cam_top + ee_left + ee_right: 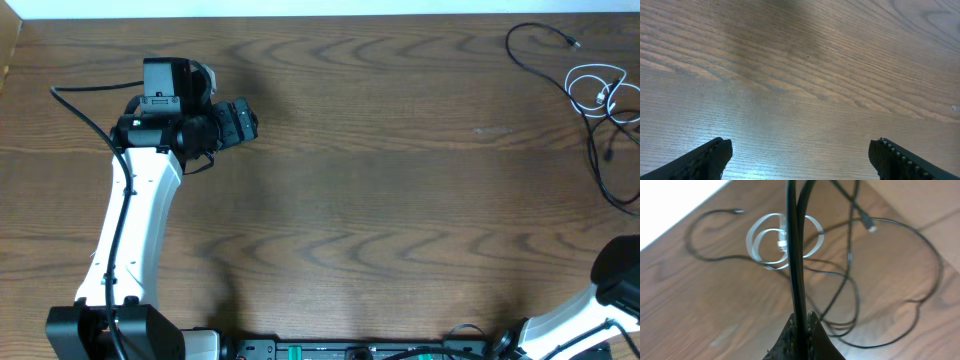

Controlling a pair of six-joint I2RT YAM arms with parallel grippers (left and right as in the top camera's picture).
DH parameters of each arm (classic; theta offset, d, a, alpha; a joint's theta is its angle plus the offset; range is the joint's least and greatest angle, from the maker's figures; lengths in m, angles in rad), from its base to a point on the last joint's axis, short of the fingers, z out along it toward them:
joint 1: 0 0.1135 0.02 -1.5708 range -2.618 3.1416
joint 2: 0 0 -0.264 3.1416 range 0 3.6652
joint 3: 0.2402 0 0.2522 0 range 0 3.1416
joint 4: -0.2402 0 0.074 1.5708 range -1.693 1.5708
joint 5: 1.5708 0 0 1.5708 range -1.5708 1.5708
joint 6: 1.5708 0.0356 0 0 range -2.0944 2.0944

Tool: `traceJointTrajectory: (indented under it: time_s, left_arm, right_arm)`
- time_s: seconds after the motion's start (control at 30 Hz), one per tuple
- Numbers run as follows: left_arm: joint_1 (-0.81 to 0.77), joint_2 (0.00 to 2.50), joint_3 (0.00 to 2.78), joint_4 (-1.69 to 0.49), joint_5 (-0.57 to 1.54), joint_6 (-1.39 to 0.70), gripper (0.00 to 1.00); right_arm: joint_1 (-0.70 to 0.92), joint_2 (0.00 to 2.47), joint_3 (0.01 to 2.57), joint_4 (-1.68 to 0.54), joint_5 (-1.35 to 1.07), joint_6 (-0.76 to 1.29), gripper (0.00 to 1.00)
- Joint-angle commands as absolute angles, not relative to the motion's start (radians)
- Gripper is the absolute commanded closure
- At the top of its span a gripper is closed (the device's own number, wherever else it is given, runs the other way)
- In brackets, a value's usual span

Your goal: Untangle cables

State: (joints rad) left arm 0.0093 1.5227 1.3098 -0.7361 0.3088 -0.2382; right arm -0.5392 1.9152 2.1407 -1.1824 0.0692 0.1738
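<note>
Cable [793, 255], black, runs straight away from right hand [803, 318] clamped on it; left hand [801, 149] apart.

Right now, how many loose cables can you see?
2. A coiled white cable lies at the far right corner; a black cable loops past it, one stretch pinched in the right gripper. Others may lie off-frame.
</note>
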Motion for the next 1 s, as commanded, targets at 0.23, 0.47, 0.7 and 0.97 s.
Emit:
traceJointTrajectory:
  time_s: [0.23, 0.47, 0.7, 0.97]
  left_arm:
    - [0.008, 1.529, 1.313, -0.739, 0.302, -0.229, 0.07]
    - [0.008, 1.529, 1.313, -0.739, 0.302, -0.229, 0.07]
    - [0.008, 1.529, 1.313, -0.739, 0.302, -0.229, 0.07]
    - [0.008, 1.529, 1.313, -0.74, 0.302, -0.229, 0.07]
  right_arm:
    - [-0.624, 2.069, 2.137, -1.28, 0.369, 0.384, 0.99]
    - [-0.69, 2.156, 2.137, -1.286, 0.358, 0.397, 0.94]
    - [-0.701, 2.15, 2.141, -1.305, 0.228, 0.395, 0.01]
    - [-0.619, 2.012, 2.146, -1.318, 0.036, 0.256, 0.01]
